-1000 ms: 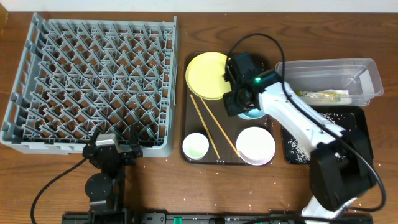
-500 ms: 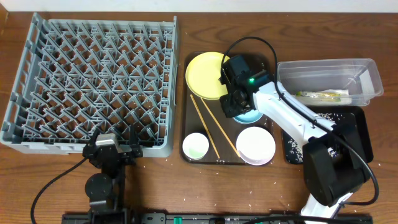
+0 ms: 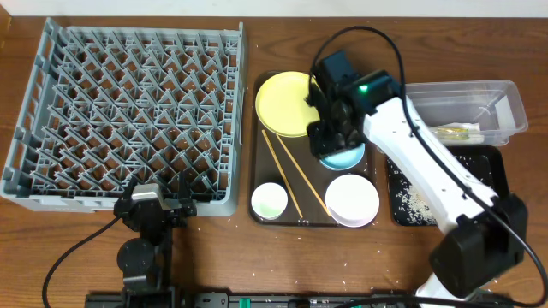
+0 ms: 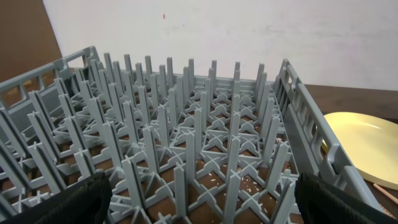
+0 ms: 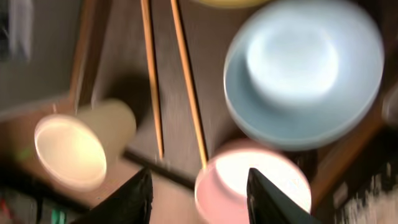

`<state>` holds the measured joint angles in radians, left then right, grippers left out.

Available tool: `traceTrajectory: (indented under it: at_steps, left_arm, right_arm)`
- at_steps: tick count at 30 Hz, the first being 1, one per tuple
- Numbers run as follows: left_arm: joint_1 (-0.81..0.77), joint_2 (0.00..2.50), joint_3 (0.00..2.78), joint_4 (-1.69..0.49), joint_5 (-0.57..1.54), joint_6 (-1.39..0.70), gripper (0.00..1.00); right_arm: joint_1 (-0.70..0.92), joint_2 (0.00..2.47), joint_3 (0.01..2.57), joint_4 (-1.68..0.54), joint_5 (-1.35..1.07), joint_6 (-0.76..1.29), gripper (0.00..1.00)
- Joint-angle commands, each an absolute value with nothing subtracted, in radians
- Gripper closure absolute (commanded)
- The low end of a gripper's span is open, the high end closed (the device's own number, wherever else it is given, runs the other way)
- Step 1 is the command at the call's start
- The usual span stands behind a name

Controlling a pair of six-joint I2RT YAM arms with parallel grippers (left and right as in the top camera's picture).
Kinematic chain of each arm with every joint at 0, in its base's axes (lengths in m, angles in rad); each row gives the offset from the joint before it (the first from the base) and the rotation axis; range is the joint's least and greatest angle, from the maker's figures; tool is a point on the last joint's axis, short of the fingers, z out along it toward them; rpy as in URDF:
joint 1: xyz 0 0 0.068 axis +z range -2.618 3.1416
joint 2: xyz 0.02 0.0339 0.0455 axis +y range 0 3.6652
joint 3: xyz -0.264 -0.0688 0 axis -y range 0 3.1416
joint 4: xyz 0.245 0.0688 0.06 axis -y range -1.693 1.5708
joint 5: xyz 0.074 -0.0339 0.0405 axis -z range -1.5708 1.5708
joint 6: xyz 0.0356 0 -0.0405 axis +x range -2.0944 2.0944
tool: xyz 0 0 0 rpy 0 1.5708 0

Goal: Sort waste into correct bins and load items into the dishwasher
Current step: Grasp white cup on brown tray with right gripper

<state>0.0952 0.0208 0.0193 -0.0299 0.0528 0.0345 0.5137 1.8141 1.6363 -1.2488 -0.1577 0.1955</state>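
the right arm has swung since a second ago: its white forearm now crosses the left end of the clear tub (image 3: 479, 96), and more of the light blue bowl (image 3: 345, 157) shows under the wrist. the right claw (image 5: 199, 186) hangs over the dark brown serving tray (image 3: 264, 167), its fingers spread apart with nothing between them. in the blurred right wrist view the blue bowl lies ahead of the fingers and clear of them.

the blue bowl sits on the serving tray, just beside the yellow plate (image 3: 282, 103) and above the white bowl (image 3: 352, 200). the small white cup (image 3: 269, 200) stands upright in the tray's near left corner. the wooden chopsticks (image 3: 291, 175) lie slantwise between the cup and the white bowl, running up toward the plate.

the green-and-yellow packet (image 3: 454, 131) and the white paper wrapper (image 3: 509, 111) lie inside the clear tub. rice scraps (image 3: 413, 201) are scattered in the black tray (image 3: 492, 184), which sits just in front of the tub.

the grey dish rack (image 3: 128, 111) stands on the left of the tabletop (image 3: 231, 257) with no dishes among its pegs. the left claw (image 4: 199, 202) rests at the rack's near edge, spread wide and holding nothing.
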Motion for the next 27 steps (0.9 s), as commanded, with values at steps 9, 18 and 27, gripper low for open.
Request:
traceTrajectory:
  at_steps: [9,18,27]
  left_arm:
    - [0.090,0.018,0.004,-0.067,0.051,0.048,0.06]
    - [0.090,0.018,0.004,-0.067,0.051,0.048,0.06]
    - [0.090,0.018,0.004,-0.067,0.051,0.048,0.06]
  right_arm:
    - [0.584,1.806,1.455,-1.276,-0.174,0.320,0.53]
    - [0.665,1.807,1.297,-1.169,-0.156,0.400,0.53]
    - [0.677,1.807,1.234,-1.096,-0.138,0.411,0.53]
